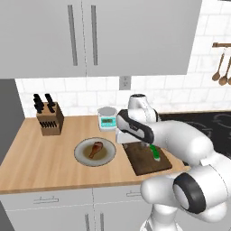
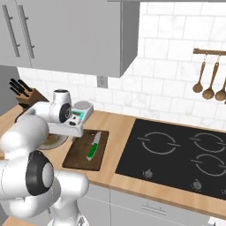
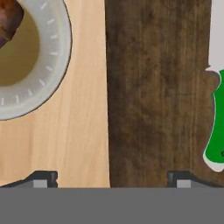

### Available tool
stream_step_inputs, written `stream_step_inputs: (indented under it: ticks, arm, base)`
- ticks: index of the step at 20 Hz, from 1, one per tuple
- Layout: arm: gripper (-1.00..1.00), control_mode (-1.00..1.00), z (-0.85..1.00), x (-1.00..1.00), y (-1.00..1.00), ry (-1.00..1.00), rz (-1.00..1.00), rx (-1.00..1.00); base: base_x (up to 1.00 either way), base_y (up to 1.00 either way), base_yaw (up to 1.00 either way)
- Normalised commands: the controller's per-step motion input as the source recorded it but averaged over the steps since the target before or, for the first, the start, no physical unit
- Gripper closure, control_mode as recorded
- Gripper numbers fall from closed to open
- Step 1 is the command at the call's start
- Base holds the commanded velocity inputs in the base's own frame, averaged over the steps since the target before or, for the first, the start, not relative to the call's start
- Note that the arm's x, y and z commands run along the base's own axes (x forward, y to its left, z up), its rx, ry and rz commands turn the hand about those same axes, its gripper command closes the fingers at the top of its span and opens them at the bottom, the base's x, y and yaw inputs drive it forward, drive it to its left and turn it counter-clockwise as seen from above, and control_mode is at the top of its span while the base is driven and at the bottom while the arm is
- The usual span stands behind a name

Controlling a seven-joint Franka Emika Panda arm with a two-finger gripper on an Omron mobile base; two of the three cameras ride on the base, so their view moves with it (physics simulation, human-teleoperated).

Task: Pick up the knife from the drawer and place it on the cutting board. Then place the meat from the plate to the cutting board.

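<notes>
Wide-open gripper (image 3: 109,177) hovers empty, green-handled knife (image 3: 216,131) at frame right on dark wooden board (image 3: 157,87); we'd centre over reddish drumstick (image 1: 95,149), upper left.

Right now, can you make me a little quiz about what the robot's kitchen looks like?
1. True or false: the knife lies on the cutting board.
2. Where is the meat? A) on the plate B) on the cutting board C) on the stove
3. Fill in: the gripper hangs with its jaws ____.

Key:
1. True. The green-handled knife rests on the dark board.
2. A. The drumstick sits on the round plate, left of the board in the left base view.
3. Open. The fingertips stand wide apart, holding nothing.
</notes>
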Motion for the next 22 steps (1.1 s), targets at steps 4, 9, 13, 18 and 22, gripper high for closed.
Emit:
stream_step_inputs:
  ticks: [4, 9, 13, 18, 22]
  arm:
    - [-1.00, -1.00, 0.04, 0.14, 0.74, -0.09, -0.04, 0.05]
    - [-1.00, -1.00, 0.04, 0.41, 0.73, 0.03, -0.02, 0.01]
    - [-1.00, -1.00, 0.00, 0.51, 0.64, 0.06, -0.02, 0.00]
    - [-1.00, -1.00, -0.03, 0.42, 0.58, 0.03, -0.02, 0.00]
    - [-1.00, -1.00, -0.09, 0.42, 0.40, 0.10, -0.04, 0.00]
  base:
    - [0.00, 0.00, 0.00]
    - [0.00, 0.00, 0.00]
    - [0.00, 0.00, 0.00]
    - [0.00, 0.00, 0.00]
    - [0.00, 0.00, 0.00]
